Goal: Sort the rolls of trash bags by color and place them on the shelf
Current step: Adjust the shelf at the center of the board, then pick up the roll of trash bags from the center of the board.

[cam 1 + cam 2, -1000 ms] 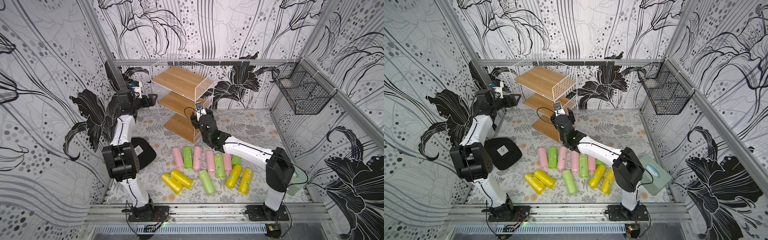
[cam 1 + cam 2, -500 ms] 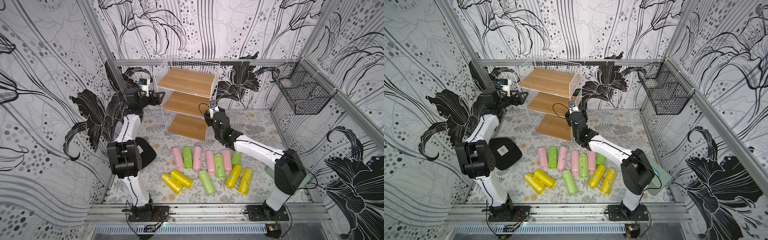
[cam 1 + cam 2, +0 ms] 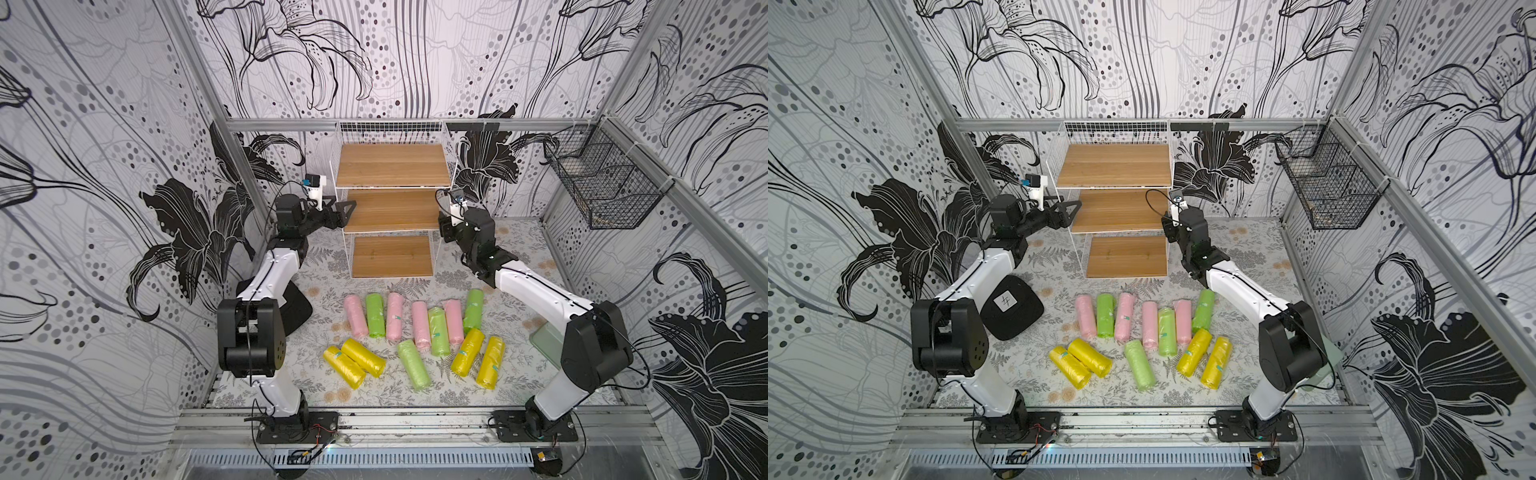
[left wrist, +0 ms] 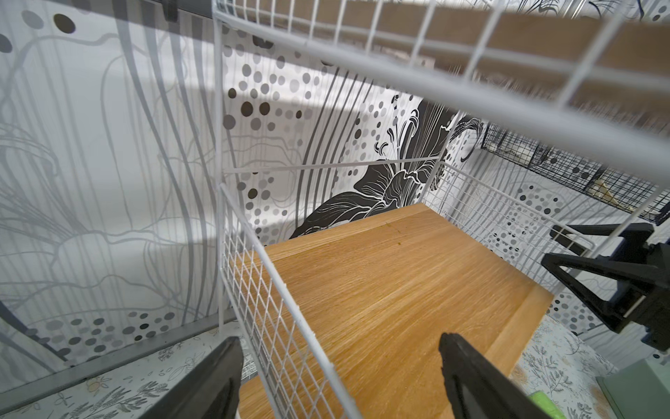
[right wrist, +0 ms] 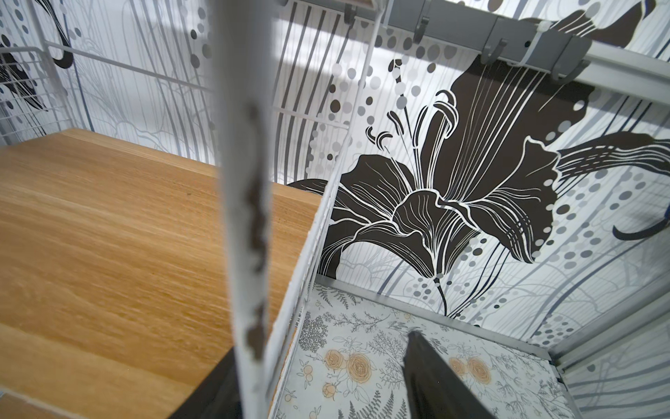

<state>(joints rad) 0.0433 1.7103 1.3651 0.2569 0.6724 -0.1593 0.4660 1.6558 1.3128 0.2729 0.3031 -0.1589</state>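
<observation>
The shelf (image 3: pixel 392 166) (image 3: pixel 1115 166), a white wire rack with three bare wooden boards, stands square against the back wall. My left gripper (image 3: pixel 347 212) (image 4: pixel 339 377) is open at its left side, level with the middle board, and its fingers straddle the wire side panel. My right gripper (image 3: pixel 444 224) (image 5: pixel 322 384) is open at the right side. Its fingers stand either side of a white corner post, with a gap showing. Several pink (image 3: pixel 355 309), light green (image 3: pixel 375 314) and yellow (image 3: pixel 363 357) rolls of trash bags lie mixed on the floor in front of the shelf.
A black wire basket (image 3: pixel 602 187) hangs on the right wall. A black pad (image 3: pixel 1011 305) lies on the floor by the left arm. A pale green box (image 3: pixel 546 345) sits behind the right arm. Patterned walls close in on three sides.
The shelf has turned from a slanted stance to square against the back wall, with both grippers travelling along at its sides. The right gripper's jaws have narrowed.
</observation>
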